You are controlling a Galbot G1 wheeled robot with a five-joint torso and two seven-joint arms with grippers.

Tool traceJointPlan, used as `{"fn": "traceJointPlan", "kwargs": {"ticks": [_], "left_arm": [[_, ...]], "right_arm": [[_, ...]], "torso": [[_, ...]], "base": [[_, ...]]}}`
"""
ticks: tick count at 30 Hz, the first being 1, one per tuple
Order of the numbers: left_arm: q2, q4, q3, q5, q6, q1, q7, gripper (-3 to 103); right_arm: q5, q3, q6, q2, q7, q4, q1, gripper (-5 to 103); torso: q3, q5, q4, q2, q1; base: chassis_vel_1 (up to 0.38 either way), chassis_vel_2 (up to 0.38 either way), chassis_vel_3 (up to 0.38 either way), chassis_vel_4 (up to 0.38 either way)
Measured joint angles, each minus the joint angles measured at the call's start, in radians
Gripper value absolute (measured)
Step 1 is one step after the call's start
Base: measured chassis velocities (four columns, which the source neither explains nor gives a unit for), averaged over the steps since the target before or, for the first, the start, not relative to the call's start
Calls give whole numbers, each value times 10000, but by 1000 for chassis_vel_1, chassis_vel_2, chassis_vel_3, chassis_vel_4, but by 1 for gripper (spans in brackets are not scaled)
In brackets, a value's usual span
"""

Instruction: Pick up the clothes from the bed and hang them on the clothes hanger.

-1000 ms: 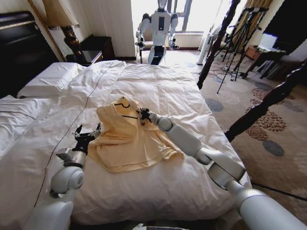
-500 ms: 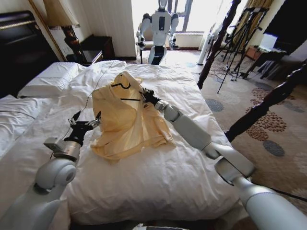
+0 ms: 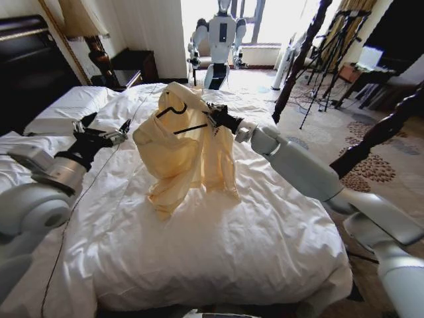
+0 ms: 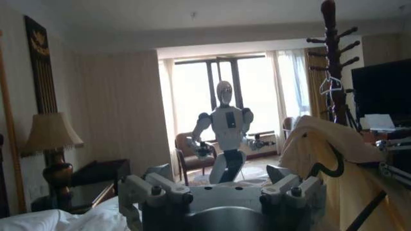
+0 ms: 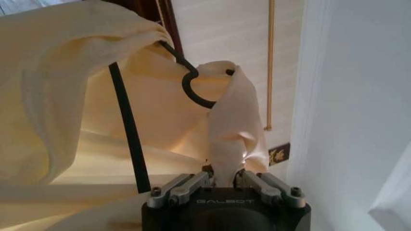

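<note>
The cream clothes [image 3: 185, 152] hang draped over the black clothes hanger [image 3: 173, 111], lifted above the bed's white duvet [image 3: 218, 245]. Only the lowest fold brushes the duvet. My right gripper [image 3: 215, 118] is shut on a fold of the clothes [image 5: 226, 144] beside the hanger's hook [image 5: 194, 90]. The hanger's black bar [image 5: 128, 134] runs down past the right fingers [image 5: 176, 186]. My left gripper [image 3: 103, 129] hovers open and empty to the left of the clothes, a hand's width away. In the left wrist view, the left gripper [image 4: 222, 187] has the clothes [image 4: 324, 139] beside it.
Another humanoid robot [image 3: 218, 36] stands by the window beyond the bed. Dark bedposts [image 3: 299, 59] and black tripods [image 3: 331, 56] are on the right. Pillows [image 3: 66, 109] and a lamp [image 3: 86, 30] sit at the left. A thin cable [image 3: 99, 182] crosses the duvet. A coat stand [image 4: 330, 53] rises behind.
My right gripper has raised the clothes and hanger off the duvet and carried them farther from me. My left gripper has risen and drawn away to the left.
</note>
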Motion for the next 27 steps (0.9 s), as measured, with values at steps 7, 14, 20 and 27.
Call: {"fn": "traceJointPlan", "kwargs": {"ticks": [7,14,20,27], "left_arm": [[1501,1091,455,-1734,376,-1275,1610,100],[2080,1181,504,-2460,501,-1636,2209,100],[2304,1008,509,-3014,420,-1734,2488,100],[2446,1017,514,-3205,366,-1765,2718,100]], "right_arm": [[143,14,310,-877,511,1015,-100,8],[281,38,365,-1069,619,1277,-234,8],[272,25,463,-659,681,1283,-219,8],[224,-180,607,-269,681,1254,-190,8]], "torso": [[0,2,-6,0,1],[0,-1,-3,0,0],[0,-1,-2,0,0],[1,-3,-1,0,0]], "base": [[0,0,0,0],[0,0,0,0],[0,0,0,0],[0,0,0,0]]}}
